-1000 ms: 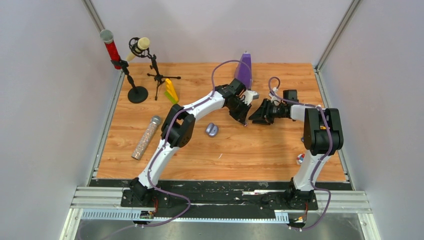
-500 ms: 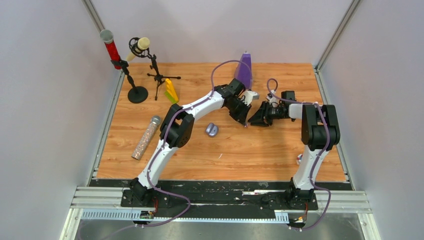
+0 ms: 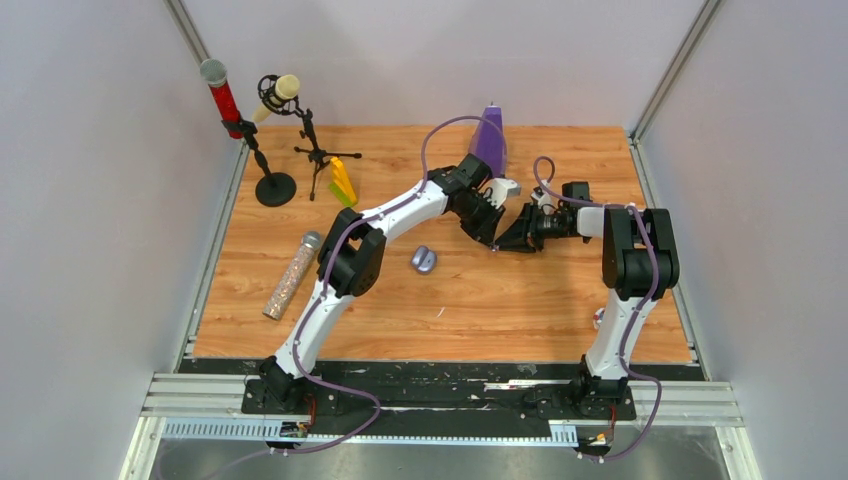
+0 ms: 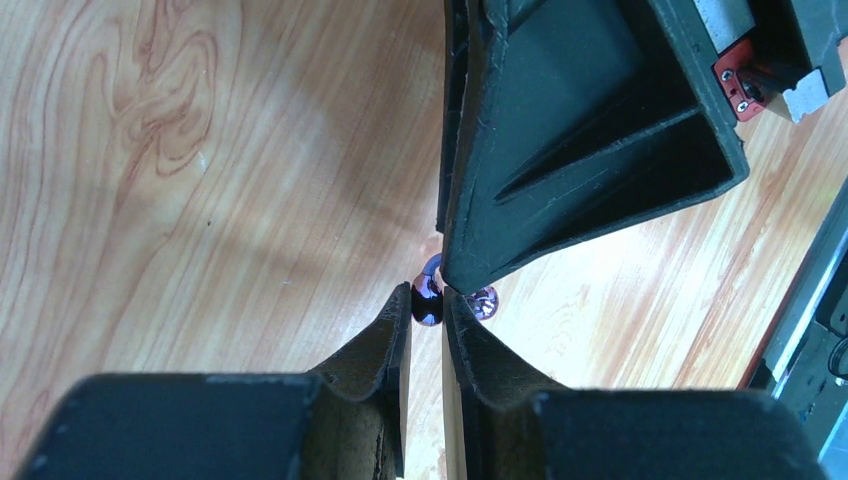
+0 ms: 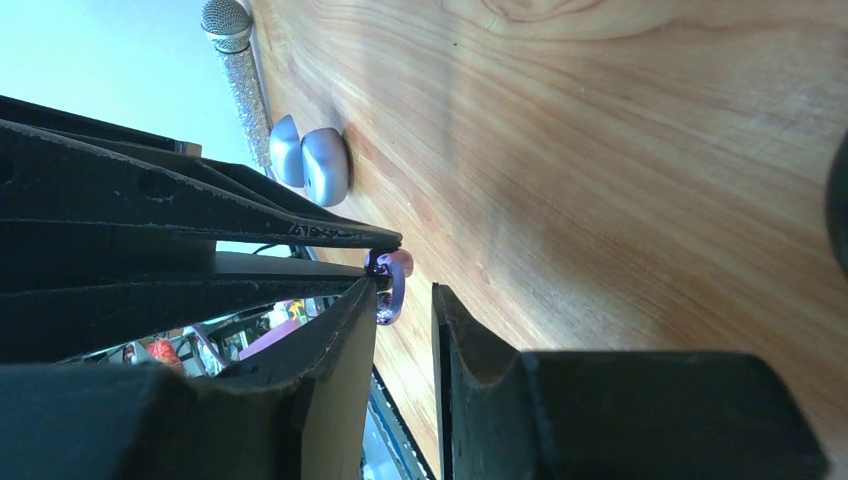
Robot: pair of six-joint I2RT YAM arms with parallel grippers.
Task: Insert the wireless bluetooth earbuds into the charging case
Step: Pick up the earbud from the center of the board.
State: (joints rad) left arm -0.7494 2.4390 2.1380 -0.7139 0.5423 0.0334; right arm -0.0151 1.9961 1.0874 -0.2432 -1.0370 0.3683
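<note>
Left gripper (image 4: pixel 427 300) is clenching a pale purple earbud (image 5: pixel 397 264) at the very fingertips. I can't tell whether the bud is clear of the wood.

Right gripper (image 5: pixel 403 292) is sitting tip to tip with it. Its jaws are parted wider than the bud, with one finger touching or just beside it, so it isn't gripping yet.

I'm reading this as a hand-over or regrip. Doing it well:
- Be closing the right squarely across the bud's body, slowly. It's glossy and tiny, so it's likely to squirt out sideways.
- Be releasing the left only once the right pinch is firm.
- Be staying low, so a drop isn't bouncing far.

The charging case (image 3: pixel 424 261) is lying on the table (image 3: pixel 520 300), well apart from both grippers on the left arm's side. It's looking open, with two halves showing.

The surface is wood-grain laminate, flat and probably slick. Around it:
- A glitter microphone (image 3: pixel 290 278) is lying at the left.
- Two stand microphones (image 3: pixel 222 98) are standing in the far-left corner.
- A yellow block (image 3: pixel 343 182) is sitting beside them.
- A purple cone (image 3: pixel 488 138) is standing at the far edge.
- Pale walls (image 3: pixel 100 200) are enclosing three sides.
</note>
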